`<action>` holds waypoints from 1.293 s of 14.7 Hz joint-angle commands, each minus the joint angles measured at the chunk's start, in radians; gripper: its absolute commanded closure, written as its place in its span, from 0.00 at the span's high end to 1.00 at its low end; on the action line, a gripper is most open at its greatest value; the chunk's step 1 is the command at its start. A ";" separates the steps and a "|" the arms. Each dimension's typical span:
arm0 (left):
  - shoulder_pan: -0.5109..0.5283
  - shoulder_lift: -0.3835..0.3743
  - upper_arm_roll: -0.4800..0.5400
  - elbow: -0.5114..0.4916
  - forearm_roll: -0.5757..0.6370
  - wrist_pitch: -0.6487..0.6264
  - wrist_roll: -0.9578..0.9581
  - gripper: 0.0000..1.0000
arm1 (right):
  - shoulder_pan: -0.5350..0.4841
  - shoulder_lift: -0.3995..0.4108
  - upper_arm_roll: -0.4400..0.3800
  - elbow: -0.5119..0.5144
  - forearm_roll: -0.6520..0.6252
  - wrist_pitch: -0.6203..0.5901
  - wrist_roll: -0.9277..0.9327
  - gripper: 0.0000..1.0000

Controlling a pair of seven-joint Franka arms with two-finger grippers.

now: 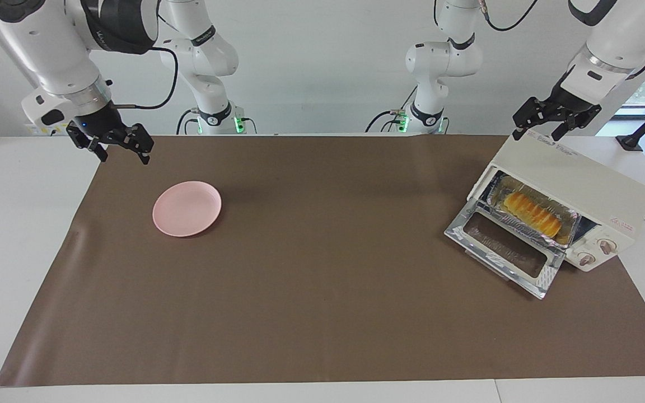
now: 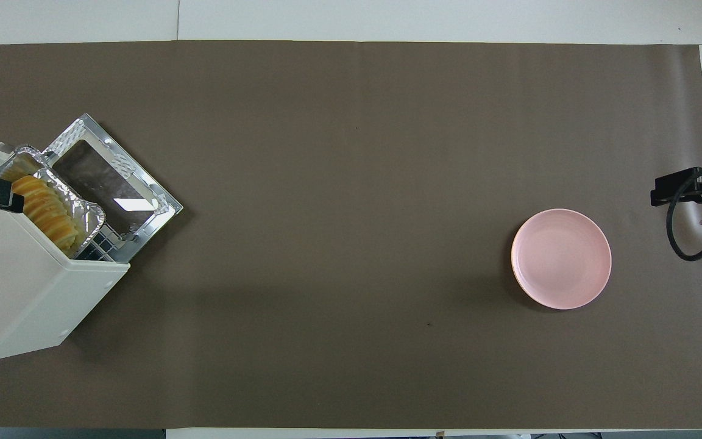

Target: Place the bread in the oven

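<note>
The left gripper (image 1: 556, 118) hangs over the oven's (image 1: 580, 187) roof, at the corner nearest the robots, with its fingers spread apart and nothing between them. In the overhead view only a dark bar of it shows at the edge of the picture, lying across the oven top.

The bread (image 1: 532, 213) already sits inside the oven, in a crinkled foil tray (image 1: 570, 217) on the rack, just within the mouth. From the left gripper in the facing view it lies at about seven o'clock and lower, close by. Its long axis runs along the oven's width, from roughly ten o'clock to four o'clock in that view, parallel to the door hinge; neither end stands out as a front. The slices overlap in a row along that line.

The door (image 1: 504, 251) is dropped fully open and lies flat on the brown mat (image 1: 322, 313) in front of the oven, at about seven o'clock from the bread. Judging from this, only closing the door may remain, and the left arm is plainly the nearer one.

The right gripper (image 1: 116, 144) waits over the mat's edge at the right arm's end, fingers apart and empty, about ten o'clock from the pink plate (image 1: 187, 208), which is bare.
</note>
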 commanded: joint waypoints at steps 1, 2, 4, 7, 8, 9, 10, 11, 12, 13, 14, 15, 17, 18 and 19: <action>-0.005 -0.016 0.000 -0.024 0.035 0.025 0.025 1.00 | -0.013 -0.005 0.013 -0.002 -0.010 -0.008 0.008 1.00; -0.005 -0.016 0.000 -0.024 0.035 0.022 0.025 1.00 | -0.013 -0.005 0.013 -0.002 -0.010 -0.008 0.008 1.00; -0.007 -0.016 0.000 -0.027 0.041 0.024 0.025 1.00 | -0.013 -0.005 0.013 -0.002 -0.010 -0.008 0.008 1.00; -0.007 -0.016 -0.002 -0.028 0.041 0.050 0.026 1.00 | -0.013 -0.005 0.013 -0.002 -0.010 -0.010 0.008 1.00; -0.007 -0.016 0.000 -0.034 0.041 0.056 0.026 1.00 | -0.012 -0.005 0.013 -0.002 -0.010 -0.008 0.008 1.00; -0.007 -0.014 0.000 -0.037 0.041 0.062 0.026 1.00 | -0.013 -0.005 0.013 -0.002 -0.010 -0.008 0.008 1.00; -0.007 -0.014 0.000 -0.041 0.041 0.068 0.026 1.00 | -0.013 -0.005 0.013 -0.002 -0.010 -0.008 0.008 1.00; -0.007 -0.014 0.000 -0.048 0.041 0.070 0.026 1.00 | -0.013 -0.005 0.013 -0.002 -0.010 -0.008 0.008 1.00; -0.007 -0.014 0.000 -0.050 0.041 0.070 0.026 1.00 | -0.013 -0.005 0.013 -0.002 -0.010 -0.008 0.008 1.00; -0.007 -0.014 0.000 -0.053 0.042 0.071 0.026 1.00 | -0.013 -0.005 0.013 -0.002 -0.010 -0.010 0.008 1.00; -0.007 -0.014 0.000 -0.053 0.042 0.067 0.028 1.00 | -0.013 -0.005 0.013 -0.002 -0.010 -0.008 0.008 1.00; -0.007 -0.014 0.000 -0.051 0.042 0.064 0.028 1.00 | -0.013 -0.005 0.013 -0.002 -0.010 -0.008 0.008 1.00; -0.007 -0.014 0.000 -0.051 0.041 0.067 0.028 1.00 | -0.013 -0.005 0.013 -0.002 -0.010 -0.008 0.008 1.00; -0.007 -0.014 0.000 -0.051 0.041 0.067 0.028 1.00 | -0.013 -0.005 0.013 -0.002 -0.010 -0.008 0.008 1.00; -0.007 -0.014 0.000 -0.051 0.041 0.067 0.028 1.00 | -0.013 -0.005 0.013 -0.002 -0.010 -0.008 0.008 1.00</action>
